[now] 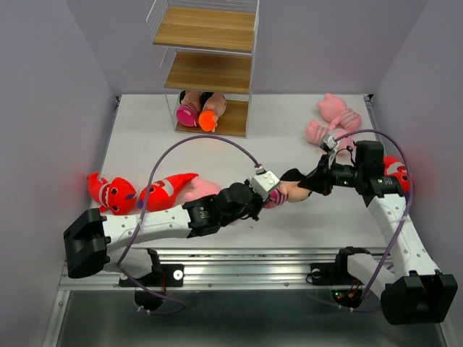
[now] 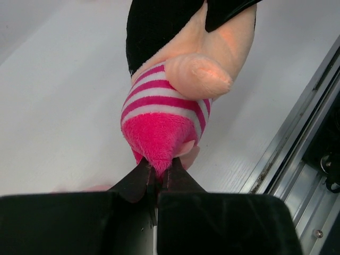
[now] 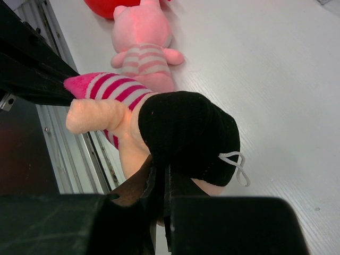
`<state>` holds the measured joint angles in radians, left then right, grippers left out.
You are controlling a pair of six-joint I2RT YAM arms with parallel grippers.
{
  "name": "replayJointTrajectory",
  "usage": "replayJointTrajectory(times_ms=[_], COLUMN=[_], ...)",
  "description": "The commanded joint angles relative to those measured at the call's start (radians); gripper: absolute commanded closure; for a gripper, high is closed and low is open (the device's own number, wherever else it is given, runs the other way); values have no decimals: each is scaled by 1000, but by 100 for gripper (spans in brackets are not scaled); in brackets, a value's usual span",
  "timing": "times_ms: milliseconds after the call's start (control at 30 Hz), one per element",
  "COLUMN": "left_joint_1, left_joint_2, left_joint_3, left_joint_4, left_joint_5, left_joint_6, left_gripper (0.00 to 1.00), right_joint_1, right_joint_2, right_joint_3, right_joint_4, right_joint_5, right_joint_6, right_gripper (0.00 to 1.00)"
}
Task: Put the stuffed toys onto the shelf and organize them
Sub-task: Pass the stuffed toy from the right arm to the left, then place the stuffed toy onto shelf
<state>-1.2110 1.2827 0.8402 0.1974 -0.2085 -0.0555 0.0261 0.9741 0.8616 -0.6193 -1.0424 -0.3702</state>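
Mid-handover, judging by the double grip. Round-faced plush doll with black hair and pink-striped body suspended between the two arms, above the white surface near its front edge. Left tool clenched on the bright pink lower tip of the doll. Right tool clenched at the head end, just under the black hair. Doll roughly horizontal, apparently clear of the surface.

Elsewhere: tall three-tier shelf of light wooden boards in a white wire frame at the far edge, with two similar dolls already on the bottom board, feet outward. Pink striped-body plush animals at far right; red plush fish at near left.

For doing this step well:
- Release one tool only, and only once the other's bite is sure.
- Shallow-looking left grip, on a pinch of pile at the tip; likely to slip under load.
- No pulling apart while both are clamped, to spare the fabric.
- Best to carry by whichever grip allows setting down beside the two mates on the bottom board, feet outward to match.
- Approach the shelf low, clear of the wire frame.
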Motion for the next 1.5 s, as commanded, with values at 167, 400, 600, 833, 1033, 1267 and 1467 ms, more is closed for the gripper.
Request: replayJointTrajectory(times_ms=[167,400,600,833,1033,1267,1467], left_joint_1=[51,171,270,369,485,585,617], left_joint_2=[-95,-229,-364,-431,-369,-229,-35], left_joint_3=[-73,-226,-329,-352,-349,-308,-201], left_joint_4=[137,189,143,85,134,292,376], left_joint_5=[44,127,92,-2,-28,1,29], left_joint_6=[-76,-178,-231,-280,-345,-397,-437], left_gripper=[100,100,100,100,100,100,100], right_joint_1=[18,18,18,18,18,18,18], right_joint_2=[3,78,152,173,163,127,120], right_joint_3=[13,57,106,-4,-27,-53,-56], right_joint_4=[62,118,190,336,336,337,337], right_joint_5=[-56,-42,125,148,128,124,124], right_joint_6=[16,57,112,148,136,126,126], right_gripper=[90,26,0,0,0,0,0])
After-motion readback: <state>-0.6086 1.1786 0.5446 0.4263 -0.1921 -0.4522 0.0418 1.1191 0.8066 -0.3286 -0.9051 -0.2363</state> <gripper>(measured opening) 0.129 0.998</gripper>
